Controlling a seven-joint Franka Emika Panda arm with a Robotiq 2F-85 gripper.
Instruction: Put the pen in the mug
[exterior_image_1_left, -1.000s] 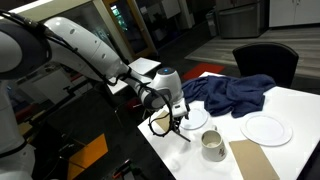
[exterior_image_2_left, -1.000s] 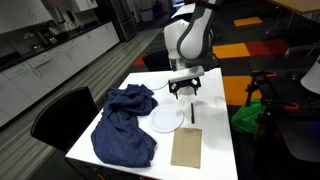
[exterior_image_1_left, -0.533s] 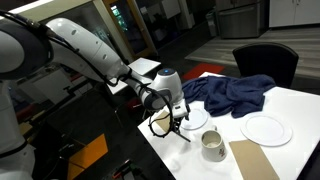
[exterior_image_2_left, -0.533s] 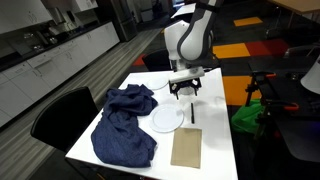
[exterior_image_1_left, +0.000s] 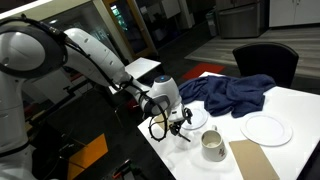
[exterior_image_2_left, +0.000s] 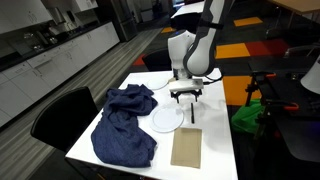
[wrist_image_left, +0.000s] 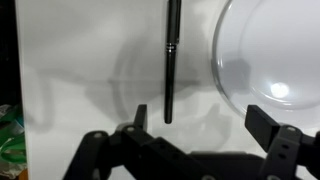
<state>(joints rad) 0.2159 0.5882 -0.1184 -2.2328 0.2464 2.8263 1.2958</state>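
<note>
The pen (wrist_image_left: 172, 60) lies flat on the tabletop (wrist_image_left: 80, 60). In the wrist view it is a thin dark stick running straight down from the top edge at the middle of the frame, and its near end stops level with my fingertips. My claw (wrist_image_left: 200, 118) is spread wide and holds nothing. Its two fingers rise from the bottom of that frame, one on each side of the pen's near end, with the pen closer to the finger on the left of the frame than to the other. Just right of the pen, filling the upper right of the frame, is the rim of a white plate (wrist_image_left: 270, 70), close to the pen but not touching it. The mug (exterior_image_1_left: 212, 146) stands upright toward the lower middle of an exterior view, near me but apart from the pen, and I see nothing in it. I judge I am lining up for the pickup, with the grasp itself not yet made. For the next move I should shift a little so the pen sits midway between the fingers. I should also reach further along its length so I don't pinch only the tip. Then I can lower to the tabletop and close across its width without nudging the plate. After that the pen must be lifted, carried over the mug's mouth, tipped on end and let go.
</note>
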